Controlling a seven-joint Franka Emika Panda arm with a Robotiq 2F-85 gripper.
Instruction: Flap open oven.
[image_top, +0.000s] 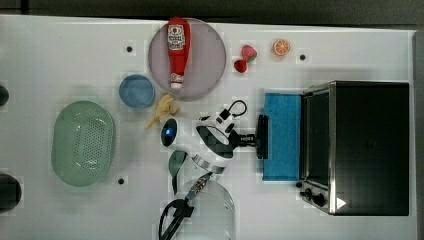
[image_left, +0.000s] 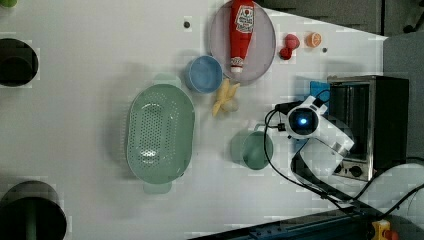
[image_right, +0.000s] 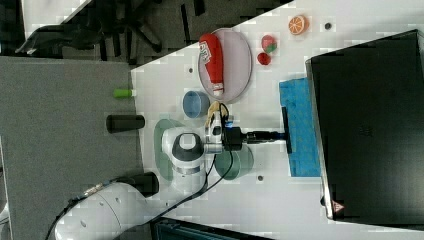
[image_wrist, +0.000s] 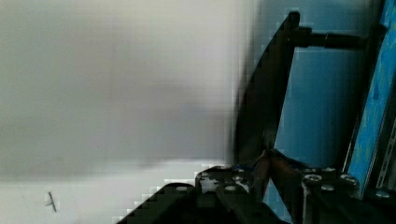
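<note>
Reading the top view from left to right, I see a perforated green colander (image_top: 83, 143), a round blue bowl (image_top: 136, 91), a glossy red ketchup bottle (image_top: 177, 50) on a grey plate (image_top: 210, 60), then my gripper (image_top: 256, 137) clenched on the bar handle (image_top: 262, 136) of the boxy black oven (image_top: 372, 147), its blue glass door (image_top: 282, 136) lying flat.

light: bright, even | shadows: soft | quality: blocky artifacts | wrist view: blurred, dim
</note>
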